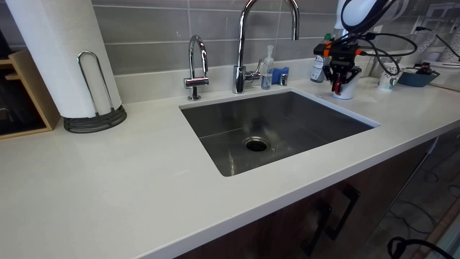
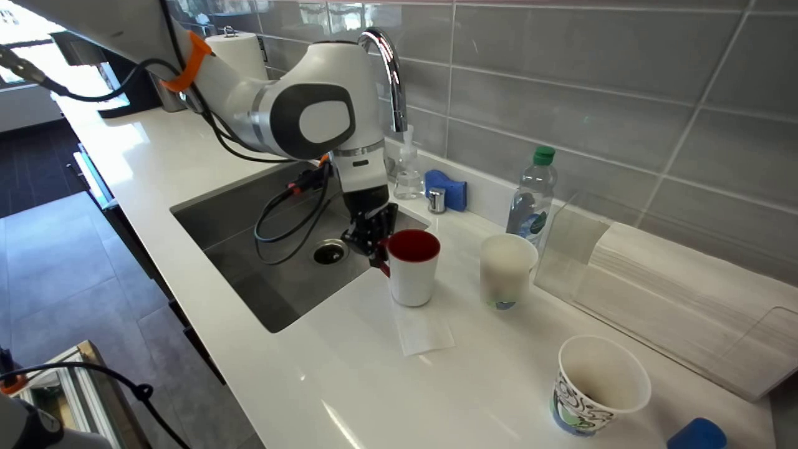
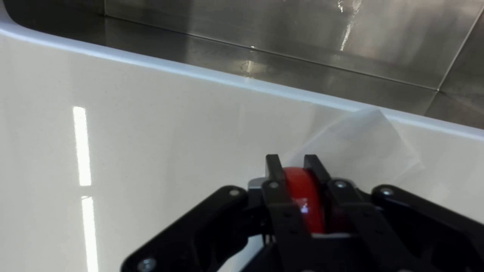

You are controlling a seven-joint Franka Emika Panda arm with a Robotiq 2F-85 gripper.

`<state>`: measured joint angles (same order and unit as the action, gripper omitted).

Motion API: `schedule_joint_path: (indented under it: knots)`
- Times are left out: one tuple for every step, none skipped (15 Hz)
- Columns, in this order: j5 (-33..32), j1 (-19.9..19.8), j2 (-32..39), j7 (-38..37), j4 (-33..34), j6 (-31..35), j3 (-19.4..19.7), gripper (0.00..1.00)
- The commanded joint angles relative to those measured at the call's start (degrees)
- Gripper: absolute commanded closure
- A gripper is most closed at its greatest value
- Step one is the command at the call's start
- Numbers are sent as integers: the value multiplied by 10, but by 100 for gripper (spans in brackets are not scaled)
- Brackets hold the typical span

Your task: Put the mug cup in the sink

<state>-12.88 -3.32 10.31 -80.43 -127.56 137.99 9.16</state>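
White counter (image 1: 125, 180) | my gripper (image 3: 294, 166) pinches the mug (image 2: 413, 277) by its handle (image 3: 304, 200) | grasping, I judge; next, lift over the sink (image 1: 280, 127)

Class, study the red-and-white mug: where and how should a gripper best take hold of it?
Probably by the red handle of the mug, from above on the sink side: it juts that way, narrow enough for the gripper to pinch; the round body is wider.
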Motion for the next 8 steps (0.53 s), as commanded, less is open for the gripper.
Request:
schedule_joint_path:
  knots:
    - [11,0,-29,11,-6,-5,1,95]
    - [9,1,-36,9,-9,-2,1,95]
    - [3,2,-45,7,-14,4,1,95]
    - [-1,2,-55,6,-19,9,0,95]
    - [-2,2,-64,6,-22,11,-1,95]
    - [0,2,-72,9,-23,8,-3,95]
    - [1,1,-80,11,-26,8,-5,95]
    - [2,0,-86,14,-28,7,-7,95]
